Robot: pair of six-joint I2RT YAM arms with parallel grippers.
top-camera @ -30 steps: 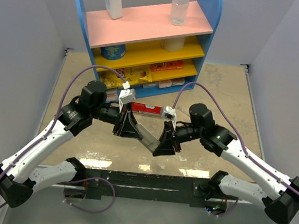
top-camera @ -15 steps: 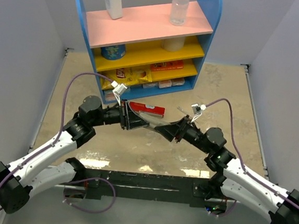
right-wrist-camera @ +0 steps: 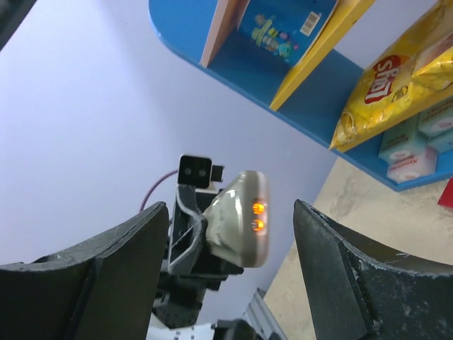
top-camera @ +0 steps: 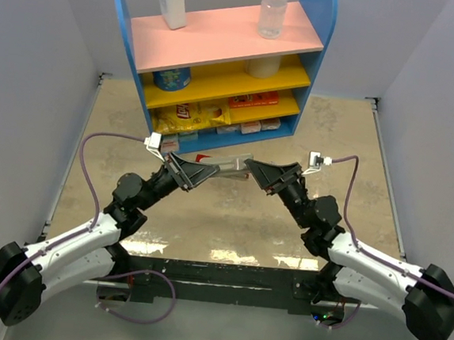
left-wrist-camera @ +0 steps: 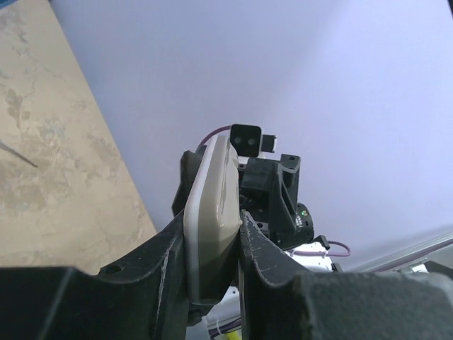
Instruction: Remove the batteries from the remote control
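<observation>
Above the middle of the worktop, toward its far edge, the left claw (top-camera: 205, 170) is clamped narrow on one end of the remote control (top-camera: 229, 164). In the left wrist view its two fingers (left-wrist-camera: 164, 258) press the pale grey body from either side.

The remote is held in the air, clear of the surface. Its long axis runs roughly parallel to the far edge, from the left claw across to the right claw (top-camera: 253, 166).

The right claw stands wide. In its own wrist view the remote's free end (right-wrist-camera: 239, 218), with two small orange glows on it, sits between the spread fingers (right-wrist-camera: 322, 244) with a gap on each side. The claw straddles that end and, as far as can be seen, does not touch it.

The batteries are not visible in any view. Whether a cover hides them cannot be told. The remote points lengthwise straight into the right claw's opening, so the right arm looks the one placed to work on the free end while the left holds the bar steady.

Behind both claws, the blue shelf unit (top-camera: 223, 34) stands along the far edge, with a yellow snack packet (right-wrist-camera: 382, 92) on a low shelf.
</observation>
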